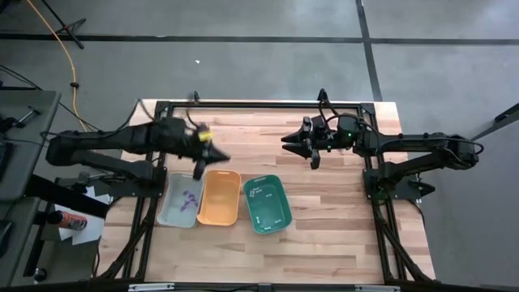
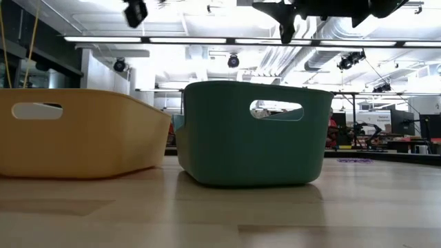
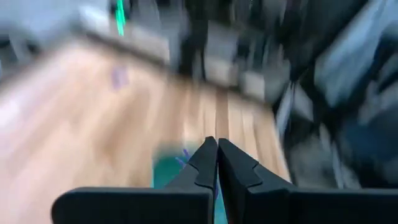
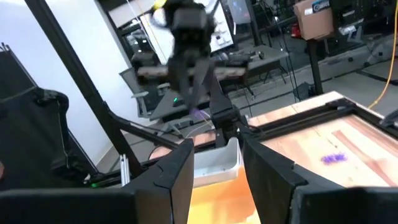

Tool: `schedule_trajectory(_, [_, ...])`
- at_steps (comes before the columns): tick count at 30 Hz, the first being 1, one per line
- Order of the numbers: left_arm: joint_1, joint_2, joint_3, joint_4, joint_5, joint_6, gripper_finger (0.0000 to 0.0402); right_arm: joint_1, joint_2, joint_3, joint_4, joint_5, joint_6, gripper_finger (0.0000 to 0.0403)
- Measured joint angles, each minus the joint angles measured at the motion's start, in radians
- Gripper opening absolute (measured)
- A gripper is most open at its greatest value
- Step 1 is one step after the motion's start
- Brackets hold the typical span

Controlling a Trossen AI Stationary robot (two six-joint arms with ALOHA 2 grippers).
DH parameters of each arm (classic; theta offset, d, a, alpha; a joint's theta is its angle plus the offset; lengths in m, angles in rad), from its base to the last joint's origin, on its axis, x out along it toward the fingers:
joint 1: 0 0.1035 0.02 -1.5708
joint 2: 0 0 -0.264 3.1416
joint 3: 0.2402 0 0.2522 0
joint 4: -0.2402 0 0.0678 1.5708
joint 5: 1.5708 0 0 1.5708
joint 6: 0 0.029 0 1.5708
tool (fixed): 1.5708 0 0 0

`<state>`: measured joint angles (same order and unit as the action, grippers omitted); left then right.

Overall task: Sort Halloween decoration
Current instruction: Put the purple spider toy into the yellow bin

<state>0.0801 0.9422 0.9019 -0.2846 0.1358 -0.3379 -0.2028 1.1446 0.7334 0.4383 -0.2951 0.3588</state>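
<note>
Teal tray (image 2: 248, 134) beside orange tray (image 2: 76, 131)

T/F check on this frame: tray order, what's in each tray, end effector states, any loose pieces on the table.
1. In the high view, the three rectangular plastic trays sit in a row: grey tray, orange tray, teal tray. True.
2. Purple pieces lie in the orange tray. False: the purple pieces lie in the grey tray; the orange one shows nothing inside.
3. The left end effector is shut. True: its fingers meet, with something small and purple at the tips.
4. The right end effector is shut. False: its fingers are spread, holding nothing.
5. A loose purple piece lies on the wooden table. True.
</note>
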Motion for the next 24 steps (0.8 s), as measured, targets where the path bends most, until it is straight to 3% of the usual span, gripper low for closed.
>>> schedule_trajectory(3, [-0.108, 0.048, 0.078, -0.275, -0.029, -0.001, 0.0000, 0.000, 0.000, 0.000, -0.021, 0.000, -0.001, 0.0133])
schedule_trajectory(8, [-0.293, 0.150, 0.086, -0.457, -0.096, -0.043, 0.0000, 0.000, 0.000, 0.000, -0.080, 0.032, -0.001, 0.0133])
schedule_trajectory(15, [-0.383, 0.341, -0.003, -0.453, -0.166, -0.067, 0.0000, 0.000, 0.000, 0.000, -0.120, 0.064, -0.001, 0.0133])
schedule_trajectory(24, [-0.388, 0.551, -0.040, -0.371, -0.175, 0.078, 0.0000, 0.000, 0.000, 0.000, -0.127, 0.064, -0.001, 0.0133])
